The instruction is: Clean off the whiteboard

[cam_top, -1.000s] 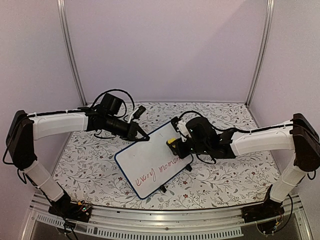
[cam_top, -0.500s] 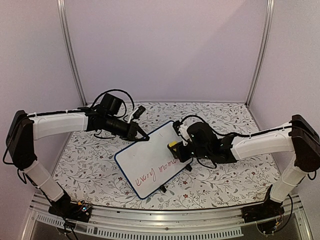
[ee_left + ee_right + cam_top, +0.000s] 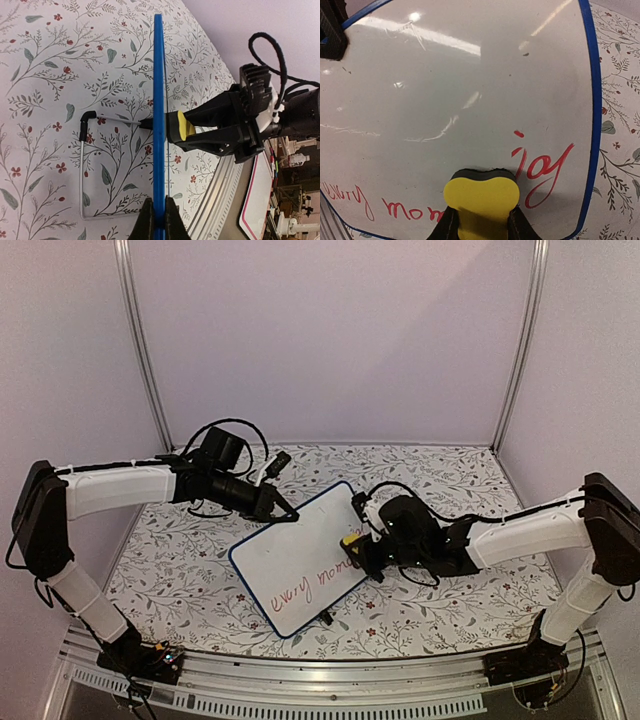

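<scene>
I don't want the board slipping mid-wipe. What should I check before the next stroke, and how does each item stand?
1. Left gripper clamped on the whiteboard frame: ok.
2. Right gripper shut on the yellow eraser: ok.
3. Eraser touching the board face: ok.
4. Red writing gone: not ok, words remain on both sides of the eraser.
5. Board's feet steady on the table: cannot tell.
</scene>
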You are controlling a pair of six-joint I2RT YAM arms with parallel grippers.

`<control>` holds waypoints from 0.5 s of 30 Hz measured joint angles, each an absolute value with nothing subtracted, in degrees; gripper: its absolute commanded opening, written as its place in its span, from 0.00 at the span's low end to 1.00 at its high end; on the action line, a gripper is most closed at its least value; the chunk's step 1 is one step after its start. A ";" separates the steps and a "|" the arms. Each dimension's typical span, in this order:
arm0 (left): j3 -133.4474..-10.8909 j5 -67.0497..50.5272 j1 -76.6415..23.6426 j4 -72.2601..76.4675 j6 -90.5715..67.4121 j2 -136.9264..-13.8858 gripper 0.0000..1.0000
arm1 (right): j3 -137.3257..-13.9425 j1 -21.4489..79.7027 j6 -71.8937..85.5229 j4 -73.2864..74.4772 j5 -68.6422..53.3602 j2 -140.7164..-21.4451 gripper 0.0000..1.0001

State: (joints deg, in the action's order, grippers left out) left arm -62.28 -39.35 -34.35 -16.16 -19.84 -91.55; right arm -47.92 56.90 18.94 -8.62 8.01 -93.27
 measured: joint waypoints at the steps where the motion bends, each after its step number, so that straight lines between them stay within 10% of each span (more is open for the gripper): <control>1: -62.28 -39.40 -34.37 -16.16 -19.88 -91.55 0.00 | -47.46 56.93 19.09 -8.54 8.01 -93.08 0.18; 15: -62.24 -39.55 -34.37 -15.97 -19.94 -91.55 0.00 | -46.30 57.01 19.88 -5.72 8.32 -92.12 0.18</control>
State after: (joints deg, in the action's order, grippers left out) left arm -62.24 -39.55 -34.37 -15.97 -19.94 -91.55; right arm -46.30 57.01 19.88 -5.72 8.32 -92.12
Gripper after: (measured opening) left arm 0.024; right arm 0.252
